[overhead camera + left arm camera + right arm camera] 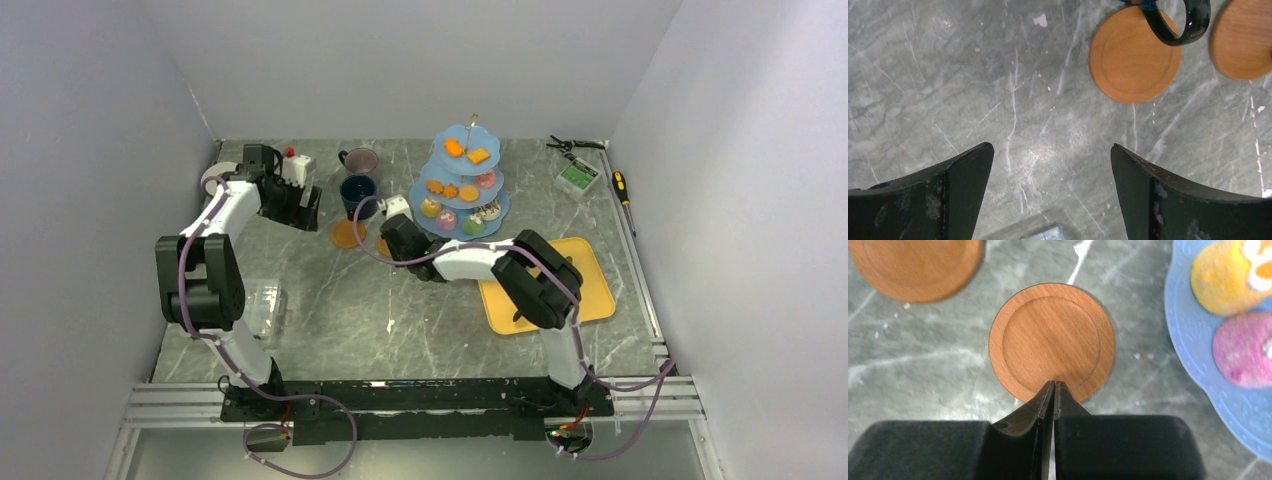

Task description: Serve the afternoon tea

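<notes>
Brown coaster (pixel 1051 340), lying flat just ahead of the right gripper (pixel 1054 384), whose jaws are pressed together at its near rim, nothing pinched. If pushed askew, it may be driven against the light-blue stand (pixel 1198 375) at right. Left gripper (pixel 1053 160) is held wide.

I see the light-blue stand (pixel 503 206) upright at 1 o'clock from the middle of my overhead view. Orange biscuits (pixel 466 151) lie on its upper tiers, and small colourful cakes (pixel 447 219) ring the bottom tier.

The dark-blue mug (pixel 357 192) stands at the stand's 9 o'clock, with the mauve mug (pixel 361 160) at the dark-blue mug's 12.

One brown coaster (pixel 347 234) lies flat and bare at the dark-blue mug's 6. The second coaster (pixel 1051 342) lies at the 3 o'clock of the first, near the stand's rim.
</notes>
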Controlling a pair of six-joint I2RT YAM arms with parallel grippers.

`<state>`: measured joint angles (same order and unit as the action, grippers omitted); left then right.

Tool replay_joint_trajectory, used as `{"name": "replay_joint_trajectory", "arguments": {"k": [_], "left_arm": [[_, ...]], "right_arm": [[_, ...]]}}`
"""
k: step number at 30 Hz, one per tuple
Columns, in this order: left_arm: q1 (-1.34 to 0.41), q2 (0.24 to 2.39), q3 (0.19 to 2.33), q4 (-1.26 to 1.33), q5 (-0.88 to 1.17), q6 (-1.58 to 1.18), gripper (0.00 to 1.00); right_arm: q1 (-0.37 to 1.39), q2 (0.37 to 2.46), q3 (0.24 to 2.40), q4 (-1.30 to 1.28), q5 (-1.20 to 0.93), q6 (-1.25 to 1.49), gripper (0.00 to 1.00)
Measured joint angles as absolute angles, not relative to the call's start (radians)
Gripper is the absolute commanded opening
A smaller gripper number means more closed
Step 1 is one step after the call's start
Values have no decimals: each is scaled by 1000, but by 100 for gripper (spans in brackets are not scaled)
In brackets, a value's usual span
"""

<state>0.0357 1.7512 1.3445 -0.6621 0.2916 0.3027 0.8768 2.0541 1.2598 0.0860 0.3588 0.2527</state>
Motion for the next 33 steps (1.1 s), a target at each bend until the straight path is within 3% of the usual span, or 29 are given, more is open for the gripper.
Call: {"name": "replay_joint_trajectory", "arguments": {"k": [16, 33], "left_arm": [[-96, 1768, 1245, -451, 175, 346, 94], [-210, 1831, 1148, -239, -15, 407, 94]], "right_arm": [[874, 1666, 781, 56, 476, 378, 6], [890, 1387, 741, -8, 520, 390, 8]]}}
